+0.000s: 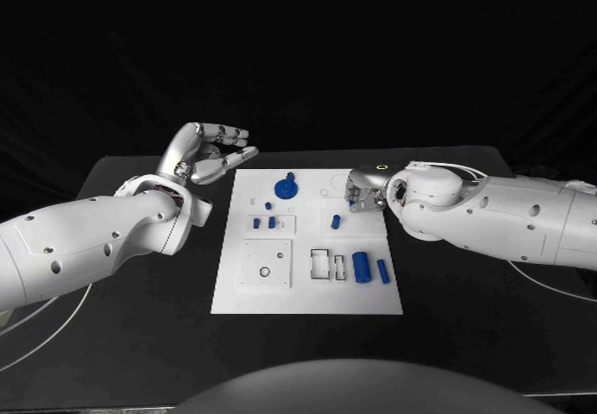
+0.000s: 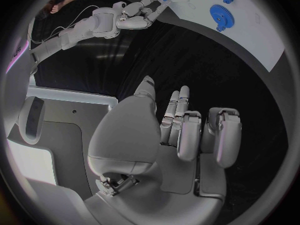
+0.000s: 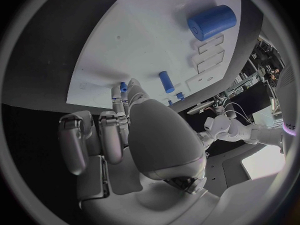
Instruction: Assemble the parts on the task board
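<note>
Black surface carries the white rectangular task board at its middle, long side running away from the robot.

Small blue plastic parts on the board: a blue toothed gear near the far edge, just left of centre; two short blue pegs standing side by side in the left-centre zone; one short blue pin right of centre; a thick blue cylinder lying in the near-right area, with a slimmer blue rod just beside it on the right. Outlined rectangular slots sit just left of the cylinder. A small ring-shaped hole marks the near-left panel.

Left robot hand hovers off the board's far-left corner, above the black surface, palm turned inward. Fingers loosely curled, apart from one another, nothing between them; the left wrist view confirms an empty palm.

Right robot hand is over the board's far-right portion, close to the pin. In the right wrist view the fingers are curled in toward the palm. Fingertips reach the board near a small blue piece; cannot tell whether anything is pinched.
</note>
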Robot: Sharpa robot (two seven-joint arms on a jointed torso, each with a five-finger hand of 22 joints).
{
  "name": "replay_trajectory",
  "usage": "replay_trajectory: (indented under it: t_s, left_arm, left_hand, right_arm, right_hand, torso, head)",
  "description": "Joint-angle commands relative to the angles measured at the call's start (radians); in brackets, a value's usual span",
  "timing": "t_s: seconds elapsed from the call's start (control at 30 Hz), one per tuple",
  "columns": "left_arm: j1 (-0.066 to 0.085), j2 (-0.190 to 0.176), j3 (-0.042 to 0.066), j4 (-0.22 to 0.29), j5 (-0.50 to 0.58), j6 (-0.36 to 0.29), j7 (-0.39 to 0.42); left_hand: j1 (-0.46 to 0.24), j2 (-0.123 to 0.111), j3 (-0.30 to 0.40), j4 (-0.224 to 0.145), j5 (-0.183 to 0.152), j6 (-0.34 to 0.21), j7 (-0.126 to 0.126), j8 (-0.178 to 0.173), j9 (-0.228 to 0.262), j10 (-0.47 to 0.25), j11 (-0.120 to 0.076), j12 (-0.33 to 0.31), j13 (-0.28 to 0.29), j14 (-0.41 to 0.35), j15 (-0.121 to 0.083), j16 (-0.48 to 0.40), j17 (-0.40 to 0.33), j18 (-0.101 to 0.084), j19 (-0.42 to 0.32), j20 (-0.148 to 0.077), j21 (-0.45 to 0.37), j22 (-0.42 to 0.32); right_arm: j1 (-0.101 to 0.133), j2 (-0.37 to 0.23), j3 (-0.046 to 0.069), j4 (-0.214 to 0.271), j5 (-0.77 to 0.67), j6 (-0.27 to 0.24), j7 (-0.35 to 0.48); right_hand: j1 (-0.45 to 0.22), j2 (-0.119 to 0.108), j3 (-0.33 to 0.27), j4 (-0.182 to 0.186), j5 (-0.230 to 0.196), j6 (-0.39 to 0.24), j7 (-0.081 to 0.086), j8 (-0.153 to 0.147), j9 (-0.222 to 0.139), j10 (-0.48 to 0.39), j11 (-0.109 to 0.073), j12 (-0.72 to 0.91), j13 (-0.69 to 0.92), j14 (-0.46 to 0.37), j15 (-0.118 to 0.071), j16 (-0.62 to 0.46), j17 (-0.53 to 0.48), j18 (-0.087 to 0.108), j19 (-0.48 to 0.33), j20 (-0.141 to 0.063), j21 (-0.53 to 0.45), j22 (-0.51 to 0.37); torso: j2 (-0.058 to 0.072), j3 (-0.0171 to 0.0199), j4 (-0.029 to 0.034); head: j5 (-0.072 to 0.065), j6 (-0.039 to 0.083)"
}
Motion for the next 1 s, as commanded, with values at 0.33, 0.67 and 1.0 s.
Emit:
replay_trajectory:
  t_s: [0.33,0.67,1.0]
  left_arm:
    - [0.0,0.0,0.001,-0.002,0.003,-0.002,0.007]
    - [0.0,-0.001,0.001,-0.003,0.0,0.0,0.005]
    - [0.0,-0.003,0.001,-0.002,-0.002,0.001,0.003]
  left_hand:
    - [0.01,0.009,-0.008,0.0,0.007,0.005,0.001,-0.003,-0.001,-0.003,-0.002,0.002,0.001,0.077,-0.005,-0.003,0.176,-0.007,0.105,-0.007,0.002,0.263]
    - [0.014,0.012,-0.009,0.0,0.008,0.006,0.001,-0.004,-0.001,-0.001,-0.002,0.002,0.001,0.077,-0.005,-0.004,0.175,-0.007,0.105,-0.007,0.002,0.263]
    - [0.016,0.014,-0.009,0.0,0.008,0.006,0.0,-0.004,-0.001,0.0,-0.003,0.003,0.001,0.076,-0.005,-0.004,0.175,-0.007,0.105,-0.007,0.002,0.263]
  right_arm:
    - [-0.001,0.006,0.0,-0.009,-0.013,0.008,-0.025]
    - [-0.002,0.011,0.0,-0.012,-0.013,0.021,-0.03]
    - [-0.007,0.018,0.0,-0.018,-0.013,0.04,-0.034]
  right_hand:
    - [-0.004,-0.002,0.009,0.0,-0.003,-0.01,0.006,-0.018,-0.004,0.022,-0.001,0.003,-0.001,0.106,-0.011,0.004,0.263,-0.007,0.105,-0.008,0.005,0.263]
    - [0.004,0.0,0.025,-0.003,-0.002,0.006,-0.002,-0.017,0.0,0.047,-0.011,0.003,-0.001,0.106,-0.021,0.004,0.263,-0.007,0.105,-0.015,0.005,0.263]
    - [0.003,0.007,0.043,0.0,-0.003,0.045,-0.014,-0.006,0.006,0.075,-0.025,-0.001,-0.002,0.106,-0.034,0.004,0.263,-0.007,0.105,-0.028,0.005,0.263]
  torso:
    - [-0.001,-0.0001,-0.0004]
    - [-0.001,0.0003,-0.0003]
    - [0.001,0.0001,-0.0005]
  head:
    - [-0.001,0.0]
    - [0.0,0.001]
    - [-0.004,0.0]
